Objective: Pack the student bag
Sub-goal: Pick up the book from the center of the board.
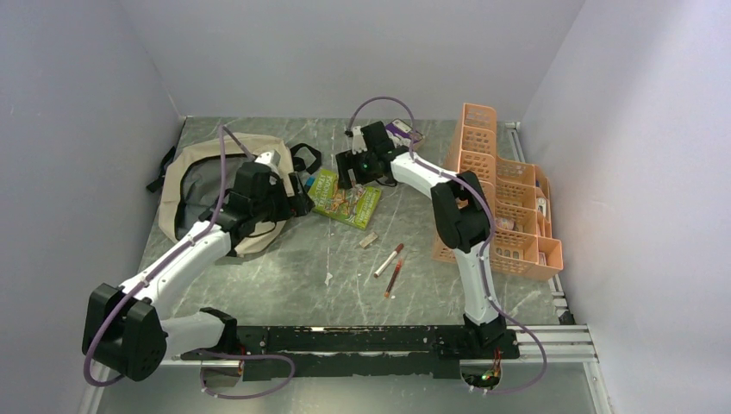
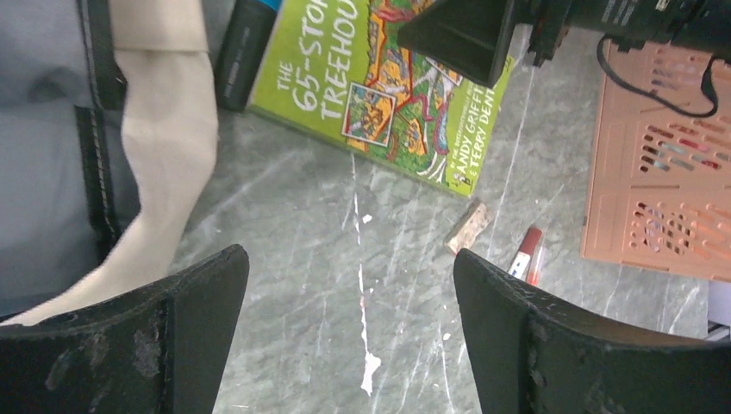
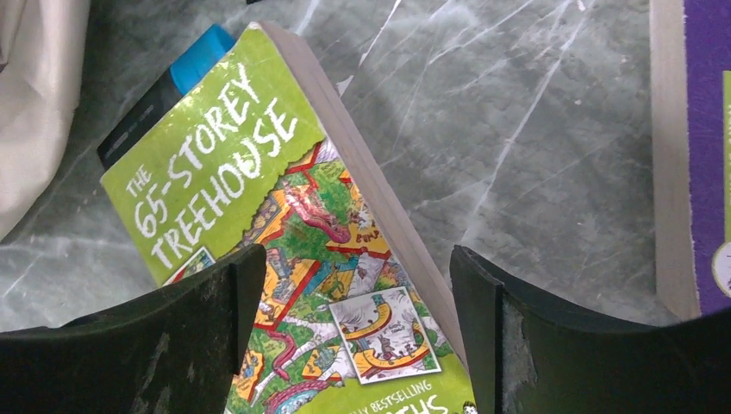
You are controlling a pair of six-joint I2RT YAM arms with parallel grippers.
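Beneath right gripper [image 3: 358, 259]: 65-Storey Treehouse book [image 3: 250, 190], fingers spread, nothing held.
Left gripper [image 2: 349, 267]: fingers apart, empty, above grey table [image 2: 302, 216].
Student bag [image 2: 164, 129]: just left of left gripper, lying open on table.

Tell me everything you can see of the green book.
The green book is a closed paperback lying cover up on the grey table, beside the bag. It has a lime cover, the white title "The 65-Storey Treehouse", busy cartoon artwork and pale page edges. Its title corner overlaps a dark, blue-ended item. The right gripper hangs open over it; whether they touch cannot be told.
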